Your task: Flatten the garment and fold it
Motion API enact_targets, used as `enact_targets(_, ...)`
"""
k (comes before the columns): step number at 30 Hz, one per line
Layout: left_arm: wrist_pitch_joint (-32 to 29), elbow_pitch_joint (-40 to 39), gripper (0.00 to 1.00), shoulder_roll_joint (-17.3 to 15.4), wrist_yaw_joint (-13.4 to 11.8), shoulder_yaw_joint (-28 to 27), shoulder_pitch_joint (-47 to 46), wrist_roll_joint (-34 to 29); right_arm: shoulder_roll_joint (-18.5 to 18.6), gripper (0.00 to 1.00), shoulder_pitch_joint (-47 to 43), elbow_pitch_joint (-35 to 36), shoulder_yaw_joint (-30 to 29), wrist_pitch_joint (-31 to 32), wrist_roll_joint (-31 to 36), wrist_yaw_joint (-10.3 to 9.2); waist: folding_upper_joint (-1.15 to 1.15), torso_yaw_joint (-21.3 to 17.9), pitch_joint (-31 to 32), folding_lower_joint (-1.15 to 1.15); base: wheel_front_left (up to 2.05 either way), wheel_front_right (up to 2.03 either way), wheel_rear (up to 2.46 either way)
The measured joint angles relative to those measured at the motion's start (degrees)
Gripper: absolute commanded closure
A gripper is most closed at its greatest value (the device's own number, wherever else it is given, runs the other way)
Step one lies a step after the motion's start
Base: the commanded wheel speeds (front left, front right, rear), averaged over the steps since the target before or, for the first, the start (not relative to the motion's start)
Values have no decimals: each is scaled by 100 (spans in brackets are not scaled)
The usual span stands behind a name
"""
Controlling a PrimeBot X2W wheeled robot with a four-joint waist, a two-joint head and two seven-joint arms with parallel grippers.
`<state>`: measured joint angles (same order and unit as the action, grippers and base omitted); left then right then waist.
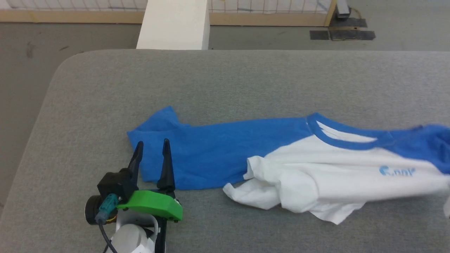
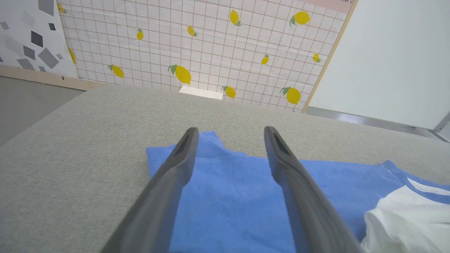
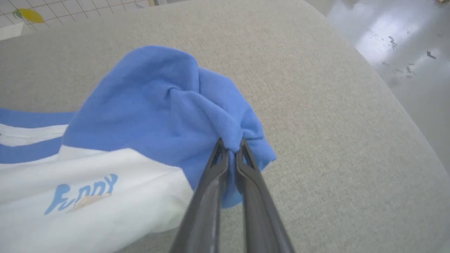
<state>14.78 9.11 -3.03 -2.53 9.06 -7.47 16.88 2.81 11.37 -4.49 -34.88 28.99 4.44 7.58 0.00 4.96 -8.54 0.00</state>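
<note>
The soft white garment with bright blue raglan sleeves is lying rumpled across the grey fabric-covered table, its white hem bunching up while one blue sleeve is stretching flat toward the robot's left. The right gripper is clenching a pinch of the other blue sleeve, which is puckering around its dark fingers. The left gripper is hanging released, fingers spread over the flat sleeve's cuff end. Flattening seems to be the step in hand, folding not yet beginning. The next move is likely calling for the left gripper closing on that cuff, then carrying it in over the garment's body
</note>
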Motion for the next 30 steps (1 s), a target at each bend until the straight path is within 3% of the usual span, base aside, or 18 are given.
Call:
enact_targets(5, 1, 165, 0, 1, 70, 190, -27, 1, -1, 96, -625, -16, 91, 738, -432, 0, 0, -204, 39, 0, 0, 0, 0)
enact_targets(6, 0, 238, 0, 2, 105, 282, -55, 1, -3, 53, -712, 13, 174, 737, -546, -1, 0, -249, 36, 0, 0, 0, 0)
enact_targets(7, 1, 339, 0, 2, 146, 383, -114, -8, -3, 0, -764, 62, 249, 638, -647, -1, 0, -294, 29, 0, 0, 0, 0)
enact_targets(13, -399, 1029, 0, 16, 328, 1027, -956, -181, 8, 0, -837, 287, 999, -812, -1246, -1, 0, -564, -49, 0, 0, 0, 0)
enact_targets(17, -1078, 1504, 0, -5, 563, 1405, -1746, -435, -1, 0, -939, 526, 1904, -2158, -1270, 0, 0, -784, -122, 0, 0, 0, 0)
enact_targets(20, -1726, 1870, 0, -56, 705, 1562, -2226, -477, 3, 0, -1005, 556, 2481, -2810, -1269, -1, 0, -960, -185, 0, 0, 0, 0)
enact_targets(24, -2531, 2248, 0, -218, 840, 1715, -2763, -476, 5, 0, -1037, 556, 3114, -3392, -1310, -1, 0, -1189, -303, 0, 0, 0, 0)
enact_targets(30, -3780, 2804, 0, -453, 957, 2024, -3375, -246, 3, 0, -1007, 568, 3661, -3768, -1351, -1, 0, -1470, -562, 0, 0, 0, 0)
